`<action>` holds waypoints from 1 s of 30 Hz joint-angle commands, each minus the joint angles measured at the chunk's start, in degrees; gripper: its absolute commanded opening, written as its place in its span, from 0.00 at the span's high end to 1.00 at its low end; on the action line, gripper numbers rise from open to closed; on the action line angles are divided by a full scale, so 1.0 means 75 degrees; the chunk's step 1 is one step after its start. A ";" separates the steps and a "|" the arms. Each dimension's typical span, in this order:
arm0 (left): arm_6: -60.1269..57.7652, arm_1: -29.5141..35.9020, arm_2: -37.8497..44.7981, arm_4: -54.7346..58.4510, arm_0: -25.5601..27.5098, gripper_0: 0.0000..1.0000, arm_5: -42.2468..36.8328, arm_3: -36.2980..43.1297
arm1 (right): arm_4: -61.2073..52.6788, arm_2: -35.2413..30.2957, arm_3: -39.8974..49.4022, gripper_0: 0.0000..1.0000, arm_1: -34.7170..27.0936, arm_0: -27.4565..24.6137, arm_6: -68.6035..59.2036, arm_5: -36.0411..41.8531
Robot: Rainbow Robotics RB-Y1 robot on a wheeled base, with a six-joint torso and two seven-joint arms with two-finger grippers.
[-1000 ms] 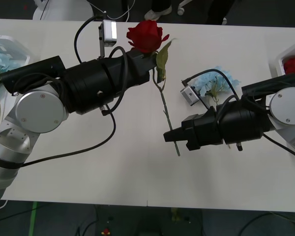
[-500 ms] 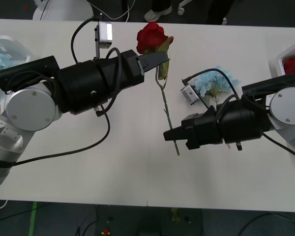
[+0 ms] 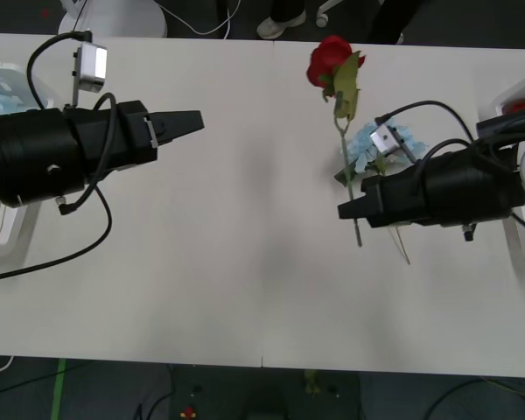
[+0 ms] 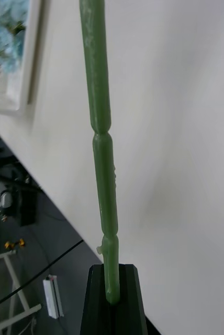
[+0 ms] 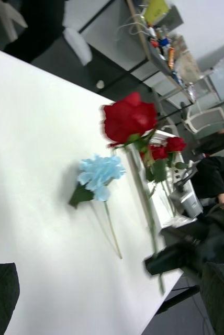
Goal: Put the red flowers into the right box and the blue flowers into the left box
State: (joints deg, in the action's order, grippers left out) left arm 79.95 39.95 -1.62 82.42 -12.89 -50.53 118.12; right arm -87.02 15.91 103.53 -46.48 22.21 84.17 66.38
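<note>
**Rose held by its stem, bound for the right box**

Front view: the right end effector [image 3: 343, 210] is clenched on the stem of a red rose [image 3: 329, 59], low down, so the bloom stands clear at 12 o'clock. A blue flower [image 3: 374, 144] lies on the tabletop [image 3: 245, 227] beside it. The right box [image 3: 507, 94] sits at 3 o'clock, the left box [image 3: 9, 70] at 9 o'clock. The left end effector [image 3: 197, 119] hovers released.

Right wrist view: black fingers [image 4: 99, 301] pinch the green stem [image 4: 104, 172] tight, which should stop it swinging.

Left wrist view: the rose [image 5: 129, 119] hangs above the blue flower [image 5: 99, 175]; more red flowers [image 5: 164, 149] already lie in the right box.
</note>
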 commanded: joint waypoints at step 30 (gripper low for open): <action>0.6837 0.0052 0.1341 0.1961 0.1109 0.00 -0.0446 -0.1781 | 0.7431 -0.2638 -0.4065 1.00 -0.1830 0.0261 -0.0407 0.0993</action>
State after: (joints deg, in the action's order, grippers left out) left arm 129.16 39.93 10.00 95.17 -5.62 -55.15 104.19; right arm -35.02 -2.36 74.52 -61.08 22.30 79.00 75.62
